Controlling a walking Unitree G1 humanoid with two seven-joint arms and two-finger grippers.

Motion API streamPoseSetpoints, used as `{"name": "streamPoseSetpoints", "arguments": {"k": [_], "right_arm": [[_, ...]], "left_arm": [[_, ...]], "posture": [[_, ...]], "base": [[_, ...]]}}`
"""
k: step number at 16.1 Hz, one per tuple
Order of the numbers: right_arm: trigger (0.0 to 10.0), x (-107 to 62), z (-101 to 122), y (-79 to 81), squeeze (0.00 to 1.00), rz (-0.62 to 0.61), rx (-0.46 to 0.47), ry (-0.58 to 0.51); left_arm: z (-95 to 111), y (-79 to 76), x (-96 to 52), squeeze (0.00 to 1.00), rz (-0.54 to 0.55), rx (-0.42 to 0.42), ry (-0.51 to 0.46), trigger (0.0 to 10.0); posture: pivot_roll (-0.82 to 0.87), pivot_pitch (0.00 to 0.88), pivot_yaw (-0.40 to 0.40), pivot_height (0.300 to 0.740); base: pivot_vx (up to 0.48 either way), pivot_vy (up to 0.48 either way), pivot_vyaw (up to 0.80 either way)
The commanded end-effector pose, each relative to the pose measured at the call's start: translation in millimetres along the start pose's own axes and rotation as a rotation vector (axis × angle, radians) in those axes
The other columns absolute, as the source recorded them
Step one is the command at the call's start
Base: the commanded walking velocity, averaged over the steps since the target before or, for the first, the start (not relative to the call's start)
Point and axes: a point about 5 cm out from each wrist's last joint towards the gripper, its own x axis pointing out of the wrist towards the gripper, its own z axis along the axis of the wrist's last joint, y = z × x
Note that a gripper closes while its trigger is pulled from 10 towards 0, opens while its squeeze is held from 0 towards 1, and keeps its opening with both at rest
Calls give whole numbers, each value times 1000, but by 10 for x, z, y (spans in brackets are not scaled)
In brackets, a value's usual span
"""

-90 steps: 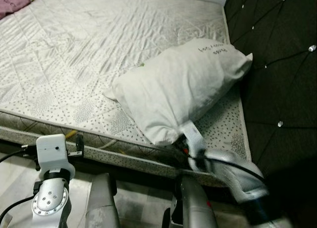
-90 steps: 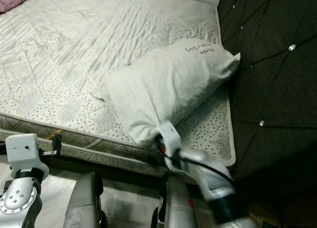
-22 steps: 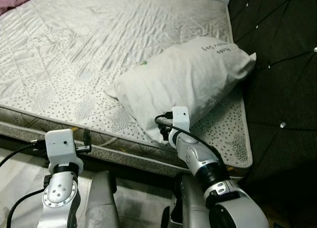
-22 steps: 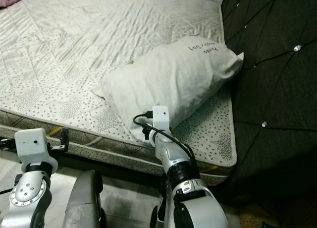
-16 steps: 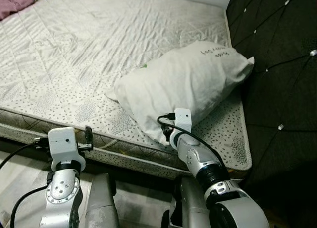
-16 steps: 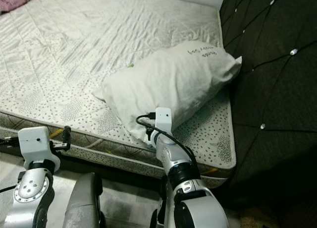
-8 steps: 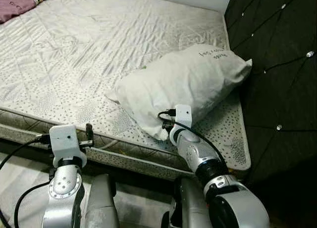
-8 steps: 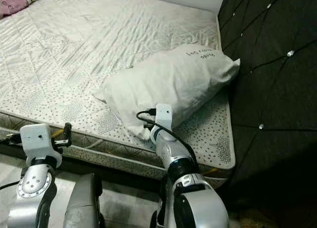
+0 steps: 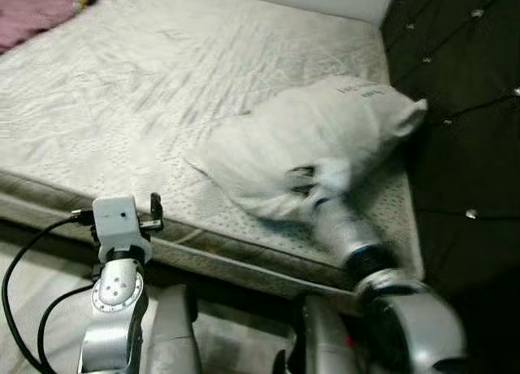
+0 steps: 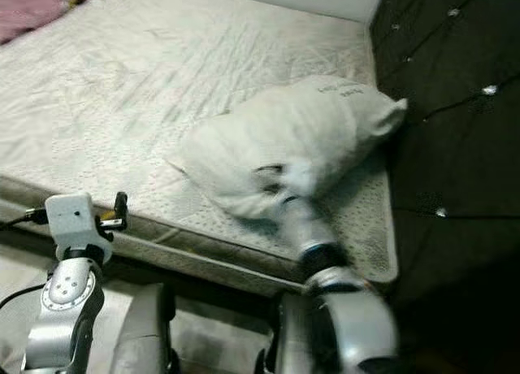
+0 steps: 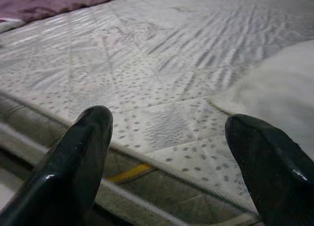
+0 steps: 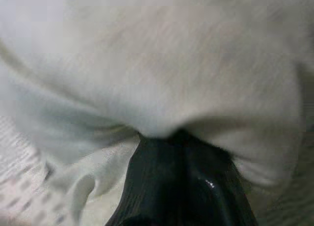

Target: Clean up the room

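Right hand: my wrist camera shows its black fingers buried in a fold of the white pillow, cloth bunched over the tips, so I record it as pinching the pillow's near corner. From the head cameras my right arm reaches forward and up over the bed edge to that corner; it is blurred.

I find the pillow lying on the mattress, near the bed's right side. Its long axis runs diagonally, the near end toward me and to the left, the far end pointing at the dark tufted headboard and touching or almost touching it. Small dark lettering sits near that far end; I cannot read it.

Left hand: fingers spread wide, nothing between them, held low just in front of the mattress edge, pointing across the bed. My left arm stands upright beside the bed frame. A purple cloth lies at the bed's far left.
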Motion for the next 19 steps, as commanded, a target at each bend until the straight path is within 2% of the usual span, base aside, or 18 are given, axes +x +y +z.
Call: {"name": "streamPoseSetpoints", "arguments": {"k": [1,3,4,5,6,7,8,9,11,12,14,17,18,19], "right_arm": [[0,-20,430,-320,0,-101,21,-144],[0,-128,848,-791,0,-222,5,-252],[0,-193,997,-951,0,-269,-6,-295],[0,-231,1067,-1033,0,-296,-14,-316],[0,-317,1192,-1205,0,-357,-25,-361],[0,-317,1192,-1205,0,-357,-25,-361],[0,-409,1265,-1383,0,-426,-35,-399],[0,-434,1268,-1434,0,-446,-41,-407],[0,-504,1027,-1629,0,-510,-140,-351],[0,-521,948,-1652,0,-515,-161,-339],[0,-605,643,-1595,0,-495,-216,-306],[0,-823,230,-1334,0,-419,-266,-291],[0,-967,19,-1139,0,-335,-305,-293],[0,-1077,-63,-1014,0,-278,-345,-323]], "left_arm": [[7,-12,19,0,-2,-1,-5,10000],[16,-21,52,0,-7,-2,-10,10000],[14,-24,64,0,-9,-2,-12,10000],[14,-28,69,0,-10,-3,-12,10000],[17,-36,81,0,-14,-3,-13,10000],[17,-36,81,0,-14,-3,-13,10000],[20,-40,90,0,-17,-1,-16,10000],[19,-37,92,0,-18,0,-17,10000],[25,1,97,0,-19,12,-21,10000],[24,15,101,0,-18,14,-22,10000],[27,14,104,0,-23,19,-22,10000],[36,-24,125,0,-40,21,-25,10000],[43,-36,137,0,-47,22,-28,10000],[46,-35,142,0,-48,22,-29,10000]], "posture": [[152,0,-86,582],[133,0,-77,582],[128,0,-75,582],[127,0,-74,582],[122,0,-66,582],[122,0,-66,582],[122,0,-63,582],[125,0,-62,582],[122,0,-56,582],[121,0,-55,582],[113,0,-52,582],[92,0,-38,582],[90,0,-37,582],[90,0,-37,582]], "base": [[0,0,0],[0,0,0],[0,0,0],[0,0,0],[0,0,0],[0,0,0],[0,0,0],[0,0,0],[0,0,0],[0,0,0],[0,0,0],[0,0,0],[0,0,0],[0,0,0]]}}
